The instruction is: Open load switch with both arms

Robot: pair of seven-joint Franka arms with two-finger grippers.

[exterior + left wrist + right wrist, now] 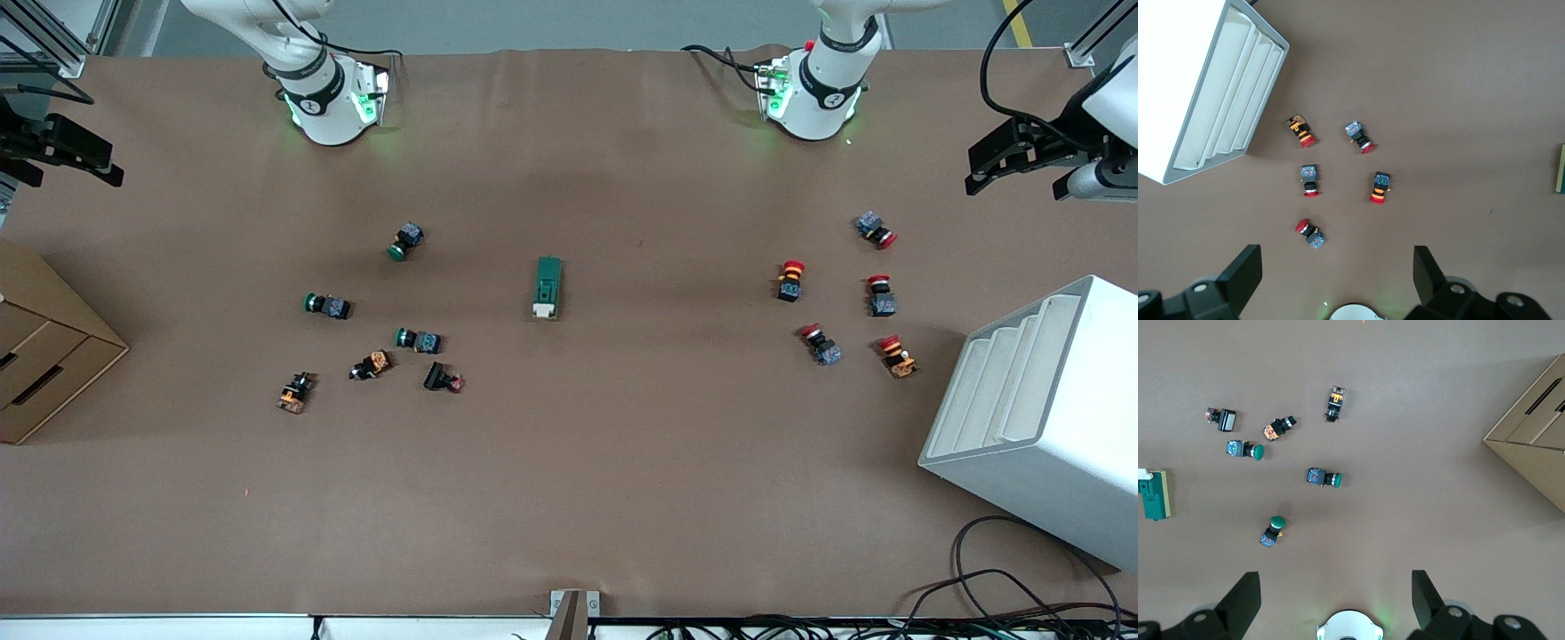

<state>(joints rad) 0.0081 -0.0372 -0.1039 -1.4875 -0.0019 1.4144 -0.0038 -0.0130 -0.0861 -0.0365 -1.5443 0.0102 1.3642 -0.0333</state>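
1. The load switch (pixel 548 287), a dark green block with a white lever at the end nearer the front camera, lies flat near the middle of the brown table (pixel 569 480), untouched.
2. The left gripper (pixel 1013 160) hangs high over the left arm's end of the table, fingers spread wide, holding nothing.
3. The right gripper (pixel 62 151) hangs high over the right arm's end of the table, fingers likewise apart and empty.
4. Five red-capped push buttons (pixel 836 298) lie scattered toward the left arm's end, near a white slotted rack (pixel 1040 418).
5. Three green-capped push buttons (pixel 373 293) and three dark and orange parts (pixel 373 378) lie toward the right arm's end, near a cardboard box (pixel 44 356).
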